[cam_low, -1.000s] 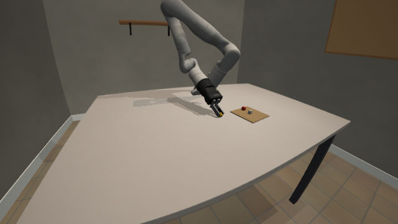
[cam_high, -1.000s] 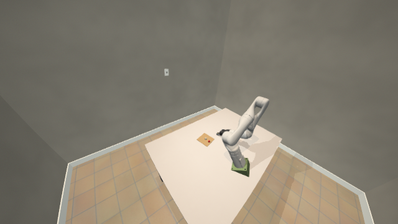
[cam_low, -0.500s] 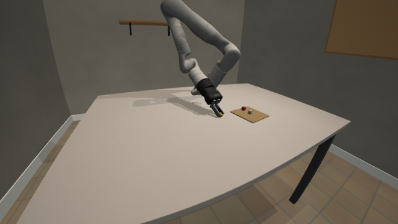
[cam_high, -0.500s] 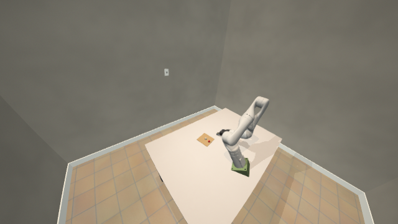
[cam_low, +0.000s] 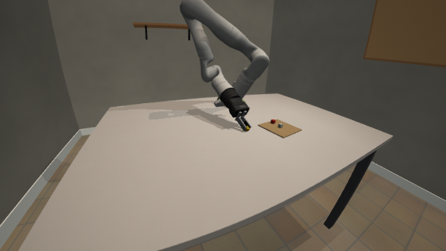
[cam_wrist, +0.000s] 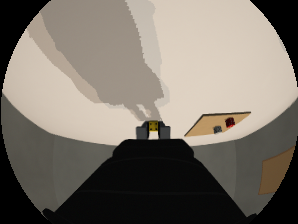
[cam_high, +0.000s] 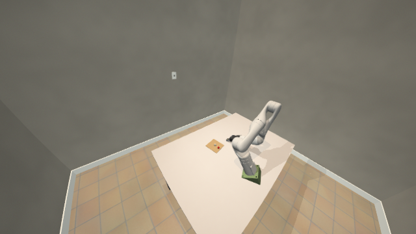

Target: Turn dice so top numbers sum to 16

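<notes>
A yellow die [cam_low: 247, 128] [cam_wrist: 153, 126] is between the fingertips of my gripper [cam_low: 247, 127] [cam_wrist: 153, 127], which is shut on it, tilted, beside the mat and low over the table; whether the die touches the table I cannot tell. In the top view the gripper [cam_high: 228, 140] shows beside the mat and the die is too small to tell. The tan mat [cam_high: 211, 147] [cam_low: 286, 132] [cam_wrist: 202, 126] lies flat. A red die [cam_high: 218, 147] [cam_low: 273, 121] [cam_wrist: 230, 122] and a grey-white die [cam_high: 215, 145] [cam_low: 280, 125] [cam_wrist: 217, 130] rest on it, a little apart. Their top numbers are too small to read.
The pale table [cam_high: 195, 182] [cam_low: 167, 167] [cam_wrist: 215, 60] carries the mat and the arm's green base [cam_high: 251, 178]. The arm's shadow falls across the table near the gripper. A wall shelf [cam_low: 160, 25] and a brown board [cam_low: 408, 31] are on the walls, away from the dice.
</notes>
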Robot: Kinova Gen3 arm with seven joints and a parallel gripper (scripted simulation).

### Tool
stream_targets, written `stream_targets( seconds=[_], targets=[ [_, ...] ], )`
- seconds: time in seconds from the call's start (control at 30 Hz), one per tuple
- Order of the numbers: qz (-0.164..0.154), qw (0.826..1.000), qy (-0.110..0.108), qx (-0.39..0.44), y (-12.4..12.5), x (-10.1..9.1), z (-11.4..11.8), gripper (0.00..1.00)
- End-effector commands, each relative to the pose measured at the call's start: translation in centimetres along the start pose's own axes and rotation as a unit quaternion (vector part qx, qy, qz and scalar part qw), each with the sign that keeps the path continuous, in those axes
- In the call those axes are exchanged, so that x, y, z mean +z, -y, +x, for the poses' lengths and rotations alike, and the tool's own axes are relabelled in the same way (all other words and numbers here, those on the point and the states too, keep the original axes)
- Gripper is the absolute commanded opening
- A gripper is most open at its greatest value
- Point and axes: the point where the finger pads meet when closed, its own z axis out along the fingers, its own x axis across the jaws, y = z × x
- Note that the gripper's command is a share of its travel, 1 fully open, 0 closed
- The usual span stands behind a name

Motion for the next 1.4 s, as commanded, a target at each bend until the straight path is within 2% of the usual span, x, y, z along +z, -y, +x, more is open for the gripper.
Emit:
stream_targets(
  seconds=[0.0, 0.13, 0.17, 0.23, 0.27, 0.33, 0.37, 0.43, 0.47, 1.37],
  targets=[
    [0.000, 1.000, 0.000, 0.000, -0.04, -0.01, -0.02, 0.40],
    [0.000, 1.000, 0.000, 0.000, -0.04, -0.01, -0.02, 0.40],
    [0.000, 1.000, 0.000, 0.000, -0.04, -0.01, -0.02, 0.46],
    [0.000, 1.000, 0.000, 0.000, -0.04, -0.01, -0.02, 0.46],
    [0.000, 1.000, 0.000, 0.000, -0.04, -0.01, -0.02, 0.52],
    [0.000, 1.000, 0.000, 0.000, -0.04, -0.01, -0.02, 0.52],
    [0.000, 1.000, 0.000, 0.000, -0.04, -0.01, -0.02, 0.58],
    [0.000, 1.000, 0.000, 0.000, -0.04, -0.01, -0.02, 0.58],
    [0.000, 1.000, 0.000, 0.000, -0.04, -0.01, -0.02, 0.64],
    [0.000, 1.000, 0.000, 0.000, -0.04, -0.01, -0.02, 0.64]
  ],
)
